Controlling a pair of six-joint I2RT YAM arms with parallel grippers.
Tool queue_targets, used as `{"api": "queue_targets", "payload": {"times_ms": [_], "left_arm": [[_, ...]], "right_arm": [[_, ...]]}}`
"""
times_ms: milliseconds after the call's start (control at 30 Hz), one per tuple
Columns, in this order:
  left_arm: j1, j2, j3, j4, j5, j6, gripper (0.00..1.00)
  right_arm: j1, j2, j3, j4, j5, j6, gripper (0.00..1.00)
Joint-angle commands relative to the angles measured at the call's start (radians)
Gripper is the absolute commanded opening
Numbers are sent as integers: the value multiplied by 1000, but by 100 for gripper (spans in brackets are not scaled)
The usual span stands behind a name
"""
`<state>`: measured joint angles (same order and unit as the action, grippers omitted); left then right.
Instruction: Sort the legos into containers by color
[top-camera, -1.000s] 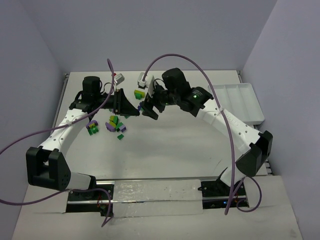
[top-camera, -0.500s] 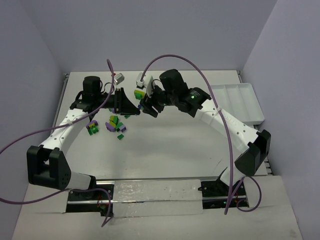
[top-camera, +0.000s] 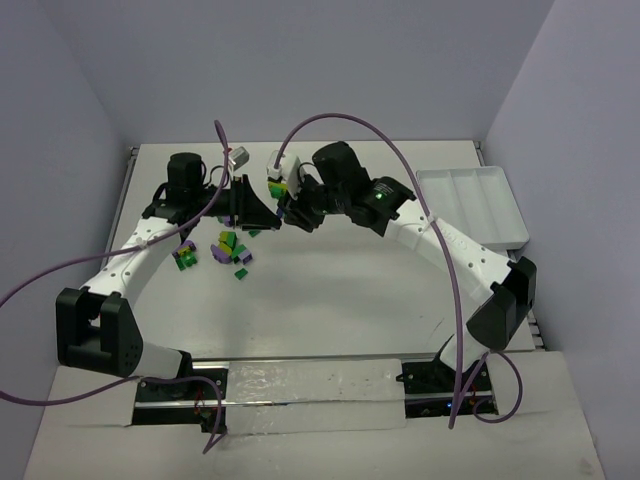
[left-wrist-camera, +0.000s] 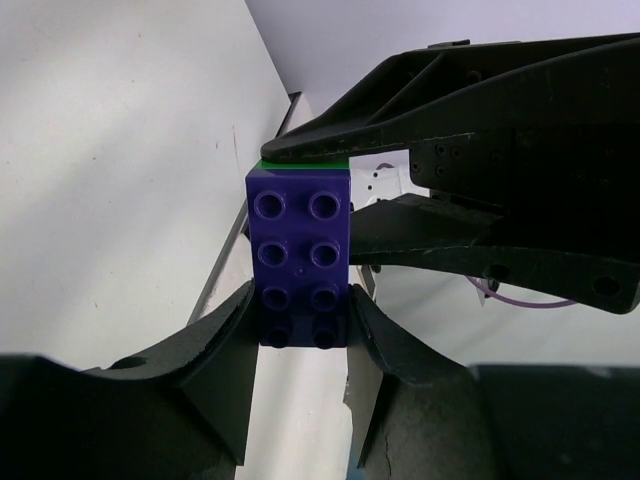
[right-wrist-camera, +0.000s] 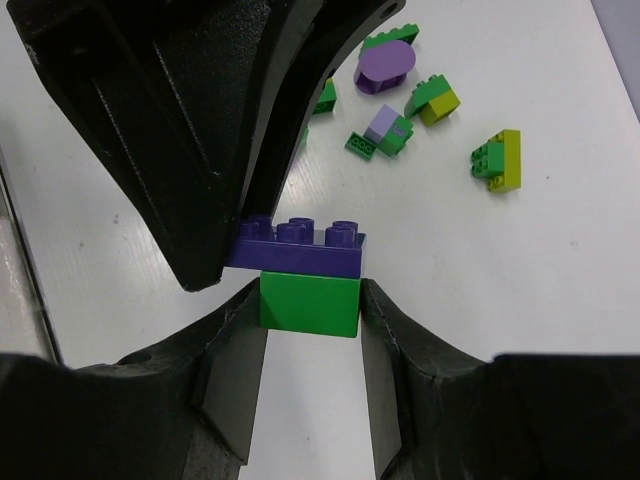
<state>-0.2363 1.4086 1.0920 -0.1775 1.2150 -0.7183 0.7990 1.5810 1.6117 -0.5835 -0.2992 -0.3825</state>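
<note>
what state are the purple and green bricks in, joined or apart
Joined: the purple brick sits flush on the green brick, no gap. The left end effector grips the purple, the right end effector the green.

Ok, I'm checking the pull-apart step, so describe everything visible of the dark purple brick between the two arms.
The purple brick is dark, glossy plastic, oblong, with two rows of four round studs on one face. It is held off the table: the jaws of the left gripper pinch its long sides at one end. A green brick is stuck to its studless face at the other end, and the jaws of the right gripper clamp that green brick.
</note>
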Motion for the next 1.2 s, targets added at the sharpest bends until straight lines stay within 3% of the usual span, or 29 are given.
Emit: {"api": "queue_targets", "payload": {"times_ms": [0,33,100,200,333,433,500,600,633,700,733,900,1167], "left_arm": [[-7,-3,31,-11,1,60,0],[-5,0,45,-39,-11,98,0],[6,10,77,-101,-41,158,0],[61,30,129,-136,-69,189,0],[139,40,143,-57,-89,135,0],[168,52,159,-32,-109,129,0],[167,70,187,-99,-168,201,0],[153,89,217,-166,-249,267,0],[143,97,238,-195,-290,309,0],[132,114,259,-237,-359,356,0],[118,122,278,-254,-394,382,0],[71,139,298,-244,-546,408,0],[58,163,287,-225,-551,416,0]], "right_arm": [[4,-22,-12,37,-10,-24,14],[3,-32,-27,36,-9,-30,6],[-5,-64,-70,31,1,-42,0],[-42,-114,-164,26,-8,-58,0],[-138,-179,-243,14,-21,-61,0],[-278,-237,-291,-9,-33,-83,0],[-373,-265,-320,-37,-19,-121,0],[-599,-276,-351,-75,4,-231,0],[-714,-264,-346,-96,20,-284,0],[-800,-227,-315,-125,52,-329,0],[-907,-179,-299,-139,65,-346,0],[-1121,-1,-152,-127,162,-360,0],[-1168,332,123,-146,336,-278,0]]}}
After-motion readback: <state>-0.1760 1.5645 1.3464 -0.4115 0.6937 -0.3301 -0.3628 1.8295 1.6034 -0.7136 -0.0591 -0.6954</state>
